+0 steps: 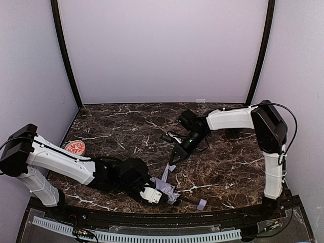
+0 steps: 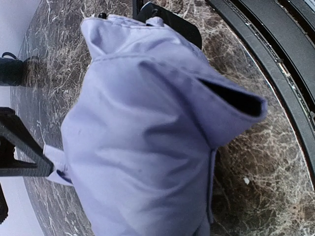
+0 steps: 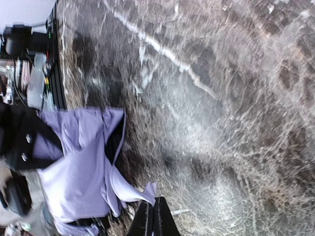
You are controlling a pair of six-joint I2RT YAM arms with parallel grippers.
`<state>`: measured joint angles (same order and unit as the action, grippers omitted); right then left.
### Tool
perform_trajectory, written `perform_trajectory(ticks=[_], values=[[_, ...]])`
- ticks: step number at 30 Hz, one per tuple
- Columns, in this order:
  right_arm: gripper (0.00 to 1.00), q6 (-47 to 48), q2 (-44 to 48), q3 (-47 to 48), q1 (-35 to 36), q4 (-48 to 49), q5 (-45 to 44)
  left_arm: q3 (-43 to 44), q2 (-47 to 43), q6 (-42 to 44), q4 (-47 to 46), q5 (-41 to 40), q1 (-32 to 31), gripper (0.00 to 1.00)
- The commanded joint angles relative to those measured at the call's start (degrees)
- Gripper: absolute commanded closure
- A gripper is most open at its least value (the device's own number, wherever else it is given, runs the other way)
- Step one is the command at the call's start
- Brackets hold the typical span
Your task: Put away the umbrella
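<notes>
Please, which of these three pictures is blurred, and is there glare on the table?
Right wrist view: the marble table is smeared, with a pale glare patch near the middle; the umbrella at lower left is soft too. Left wrist view: the umbrella fabric fills the frame and is fairly sharp. Top external view: even light, no strong glare, small details.
</notes>
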<state>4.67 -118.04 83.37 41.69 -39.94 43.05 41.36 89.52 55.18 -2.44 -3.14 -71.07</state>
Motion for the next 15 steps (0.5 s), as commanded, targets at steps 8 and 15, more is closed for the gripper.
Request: perform_trajectory(ticks=[8,15], values=[[1.00,-14.6,7.2,5.3,-5.5,14.4,3.2,1.5,5.0,-5.6,18.4,5.7,-3.4,1.00],[1.00,-15.1,11.1,1.6,-5.7,10.6,3.7,4.1,9.7,-15.1,18.5,8.3,-2.2,1.00]])
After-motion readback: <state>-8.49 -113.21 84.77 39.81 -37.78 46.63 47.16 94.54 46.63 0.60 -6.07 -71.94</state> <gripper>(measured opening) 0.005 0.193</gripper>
